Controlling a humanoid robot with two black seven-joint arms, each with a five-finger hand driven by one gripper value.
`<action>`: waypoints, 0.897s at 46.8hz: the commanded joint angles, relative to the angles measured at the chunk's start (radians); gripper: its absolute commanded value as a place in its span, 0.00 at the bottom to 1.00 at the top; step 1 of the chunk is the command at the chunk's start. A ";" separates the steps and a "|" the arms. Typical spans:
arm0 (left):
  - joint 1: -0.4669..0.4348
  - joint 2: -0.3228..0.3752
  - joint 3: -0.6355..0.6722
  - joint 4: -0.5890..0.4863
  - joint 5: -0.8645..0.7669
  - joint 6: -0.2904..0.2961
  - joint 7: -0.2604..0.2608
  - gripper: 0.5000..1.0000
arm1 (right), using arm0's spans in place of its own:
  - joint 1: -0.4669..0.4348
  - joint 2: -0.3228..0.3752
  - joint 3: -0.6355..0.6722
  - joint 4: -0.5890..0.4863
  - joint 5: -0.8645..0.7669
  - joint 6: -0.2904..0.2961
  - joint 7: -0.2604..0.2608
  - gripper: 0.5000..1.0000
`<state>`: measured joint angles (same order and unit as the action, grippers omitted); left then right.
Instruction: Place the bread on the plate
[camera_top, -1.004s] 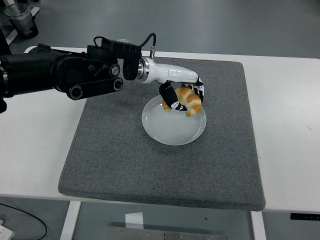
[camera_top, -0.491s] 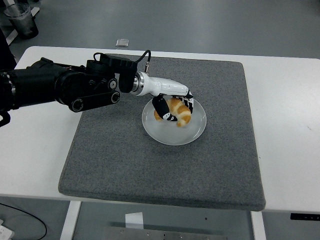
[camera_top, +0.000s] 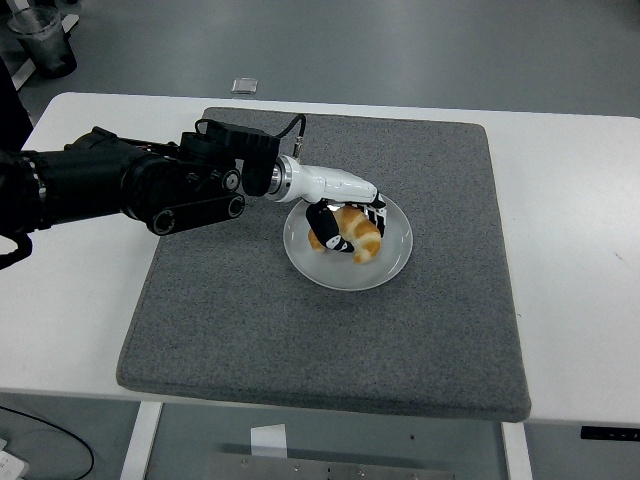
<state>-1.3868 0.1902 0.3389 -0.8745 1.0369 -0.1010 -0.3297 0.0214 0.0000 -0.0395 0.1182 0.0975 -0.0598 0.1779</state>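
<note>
Golden bread: one piece of bread (camera_top: 352, 233), shaped like a croissant, sits over the middle of the plate. It looks like it touches the plate, but that is hard to tell for sure.
White plate: one round plate (camera_top: 392, 262) lies on the mat, a bit toward the far side.
Grey mat: one big soft mat (camera_top: 300, 340) covers most of the table.
White table: one table (camera_top: 580, 260) holds the mat.
Left hand: the left hand (camera_top: 340, 222) reaches in from the left side. Its fingers are curled around the bread and hold it from the top and the side.
Right hand: it does not show in the picture.
How far along: the bread looks almost in place. The hand only needs to let go and lift away.
What could go wrong: the bread could stick to the fingers and come up with the hand if the fingers do not open wide enough.
Another risk: the bread could roll or tip off the plate if the hand pulls away sideways and drags it.
One more risk: the plate could slide on the mat if the hand pushes down or bumps the rim.
Count: one bread, one plate, one mat, one table, one hand in view.
</note>
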 joint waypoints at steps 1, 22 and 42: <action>0.002 0.000 0.000 0.000 0.000 0.009 0.001 0.00 | 0.000 0.000 0.000 0.000 0.001 0.000 0.000 0.86; 0.015 0.000 0.005 0.011 0.000 0.023 0.003 0.00 | 0.000 0.000 0.001 0.001 -0.001 0.000 0.000 0.86; 0.015 0.000 0.002 0.009 -0.003 0.038 0.003 0.74 | 0.000 0.000 0.001 0.000 0.001 0.000 0.000 0.86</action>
<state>-1.3736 0.1902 0.3433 -0.8683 1.0370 -0.0835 -0.3267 0.0215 0.0000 -0.0394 0.1186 0.0975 -0.0598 0.1779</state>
